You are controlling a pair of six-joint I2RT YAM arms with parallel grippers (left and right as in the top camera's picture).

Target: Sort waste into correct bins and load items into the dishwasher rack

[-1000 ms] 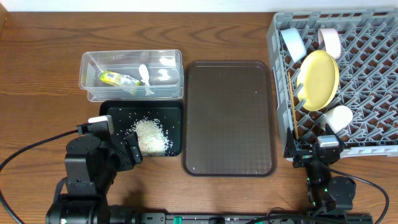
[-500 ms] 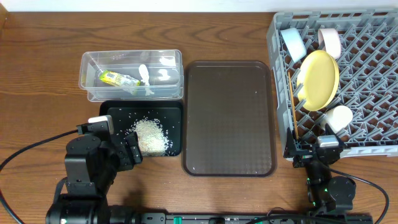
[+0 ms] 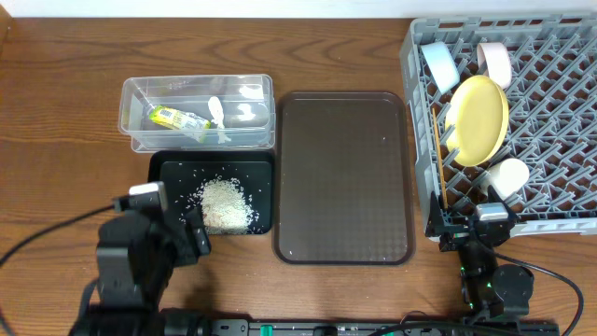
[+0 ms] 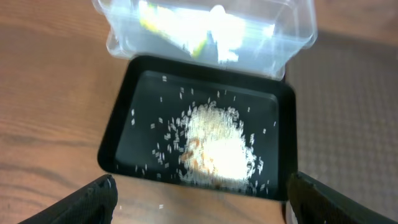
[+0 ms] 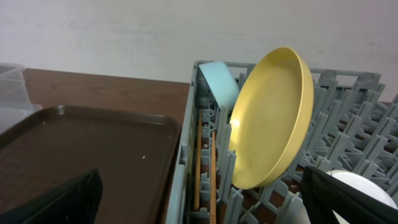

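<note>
Wooden table (image 3: 56, 93), three views. Left wrist view: only two fingertips show, at 7 and 5 o'clock. Beyond them lies the black tray (image 4: 118, 134), rice (image 4: 214, 146) heaped toward its 5 o'clock. Farther on is the clear tub (image 4: 292, 37), its wrapper (image 3: 173, 118) blurred. Right wrist view: chopsticks (image 5: 199, 162), yellow plate (image 5: 273, 118) and blue bowl (image 5: 219, 84) stand in the rack (image 5: 186, 149); the white cup (image 5: 360, 185) is half hidden. Left gripper (image 4: 202, 199) and right gripper (image 5: 205, 205) are spread wide, holding nothing.
</note>
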